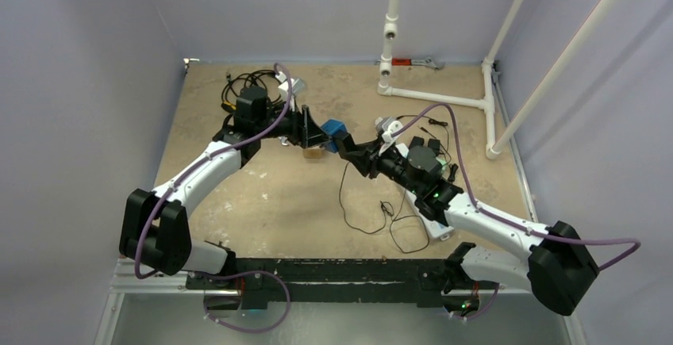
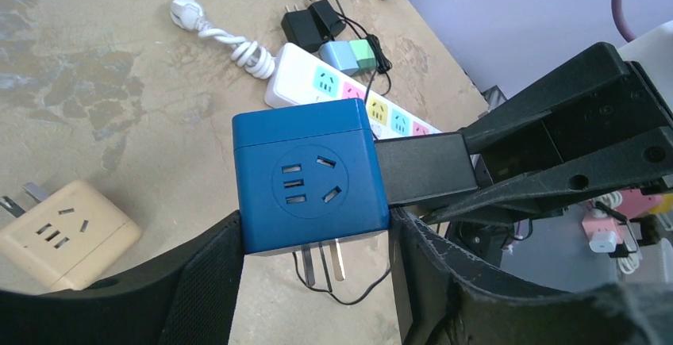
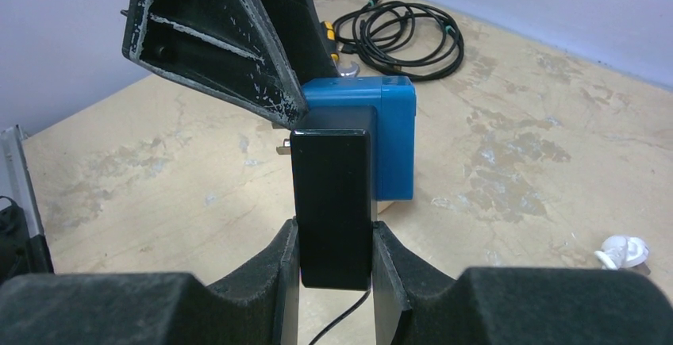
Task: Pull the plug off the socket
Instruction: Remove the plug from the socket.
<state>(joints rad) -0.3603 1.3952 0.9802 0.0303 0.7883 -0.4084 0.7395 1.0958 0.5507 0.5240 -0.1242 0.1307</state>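
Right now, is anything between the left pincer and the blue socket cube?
Nothing visible. The blue socket cube sits between the fingers of the left pincer. The right pincer grips the black plug in the cube's side.

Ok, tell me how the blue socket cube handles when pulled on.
The blue socket cube looks like rigid, smooth plastic, so it may slip in a light grip. It seems light: unheld, it would probably follow the black plug. The thin cord looks floppy, likely trailing freely.
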